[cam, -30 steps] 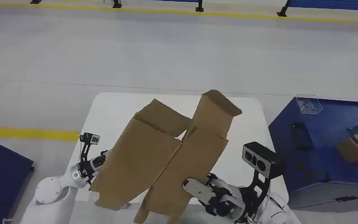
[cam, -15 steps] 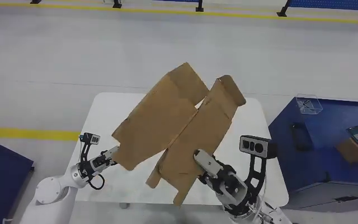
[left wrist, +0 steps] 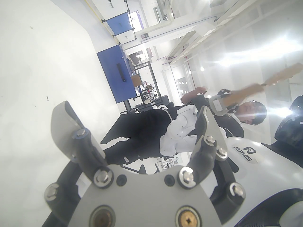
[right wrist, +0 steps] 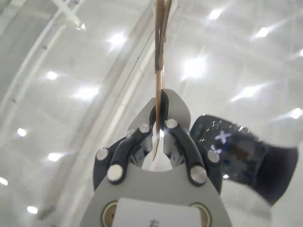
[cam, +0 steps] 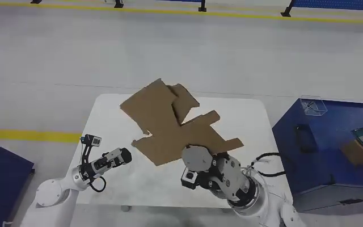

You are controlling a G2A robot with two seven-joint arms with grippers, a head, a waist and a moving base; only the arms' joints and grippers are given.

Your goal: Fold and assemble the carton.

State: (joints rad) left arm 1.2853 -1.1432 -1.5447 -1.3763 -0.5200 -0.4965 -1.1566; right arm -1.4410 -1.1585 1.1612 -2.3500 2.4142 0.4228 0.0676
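- Carton (cam: 170,122): unfolded brown cardboard blank, flaps splayed out, not assembled. It sits over the middle and far part of the desk (cam: 108,122) in the top view, broad face towards the overhead camera.
- It is held up off the desk. The left wrist view shows the carton (left wrist: 272,79) in the air against the hall lights.
- Right claw (cam: 194,154): clamped on the carton's near edge.
- In the right wrist view the right claw (right wrist: 159,109) has its jaws nearly together, with the sheet pinched between the fingers (right wrist: 151,112). The carton (right wrist: 159,48) runs edge-on away from the claw towards the ceiling.
- Left claw (cam: 123,154): wide open and empty, low over the desk's near-left area. It is apart from the carton's nearest corner and touches nothing.
- In the left wrist view the left claw (left wrist: 137,119) has its fingers (left wrist: 68,116) spread wide with only air between them. White desk (left wrist: 35,60) lies alongside.
- Surroundings: blue cabinet (cam: 317,142) just off the desk's right side, and a yellow floor line (cam: 34,135) to the left.
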